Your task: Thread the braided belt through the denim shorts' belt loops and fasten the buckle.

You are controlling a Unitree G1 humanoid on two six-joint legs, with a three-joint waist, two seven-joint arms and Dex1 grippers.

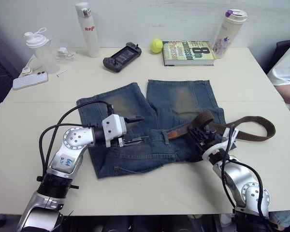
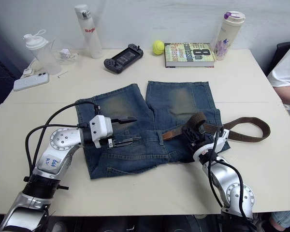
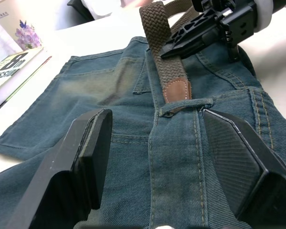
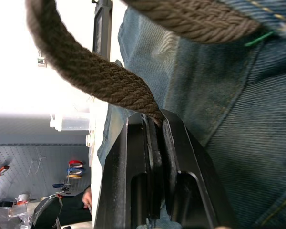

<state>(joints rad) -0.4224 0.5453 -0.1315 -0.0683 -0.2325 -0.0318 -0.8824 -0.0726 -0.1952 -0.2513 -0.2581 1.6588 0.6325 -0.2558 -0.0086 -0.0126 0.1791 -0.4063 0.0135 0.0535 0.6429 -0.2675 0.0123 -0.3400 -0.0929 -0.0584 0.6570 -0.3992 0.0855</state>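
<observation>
The denim shorts (image 1: 181, 99) lie flat on the table, waistband toward me. The braided belt (image 1: 253, 126) curves in a loop off their right side. Its tan leather tip (image 3: 177, 89) rests at a belt loop (image 3: 186, 106) in the middle of the waistband. My right gripper (image 1: 199, 131) is shut on the belt strap just right of that loop, and the pinch is seen close up in the right wrist view (image 4: 155, 121). My left gripper (image 1: 139, 129) hovers open over the waistband left of the tip, nothing between its fingers. The buckle is hidden.
Along the far edge stand a shaker bottle (image 1: 38, 46), a white bottle (image 1: 87, 29), a game controller (image 1: 122, 56), a tennis ball (image 1: 156, 45), a book (image 1: 188, 53) and a tumbler (image 1: 228, 31). A phone (image 1: 29, 80) lies far left. A person's sleeve (image 1: 287, 67) shows at the right.
</observation>
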